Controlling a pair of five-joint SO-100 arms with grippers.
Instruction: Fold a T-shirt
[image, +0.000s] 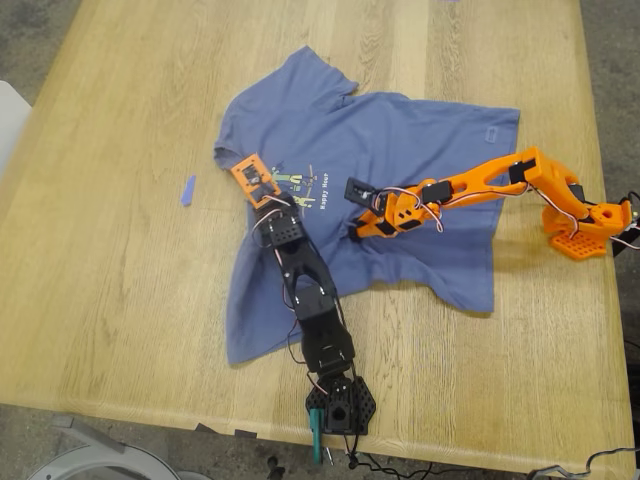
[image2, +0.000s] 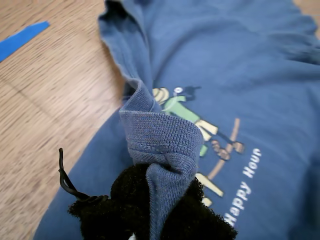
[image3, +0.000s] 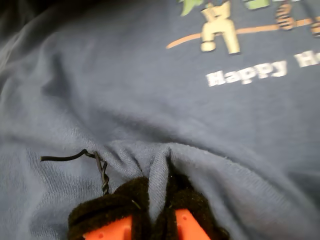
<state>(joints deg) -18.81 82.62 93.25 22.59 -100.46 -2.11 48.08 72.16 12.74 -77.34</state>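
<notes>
T-shirt (image: 400, 150) collar rib is clamped in my first hand (image2: 155, 200), lifted just beside the chest print (image2: 200, 125). My second hand (image3: 150, 210) pinches a mid-chest fold below the print text. Shirt lies flat on the tabletop (image: 120, 250), long axis across the exterior view, hem at its right; both hands sit mid-shirt.
</notes>
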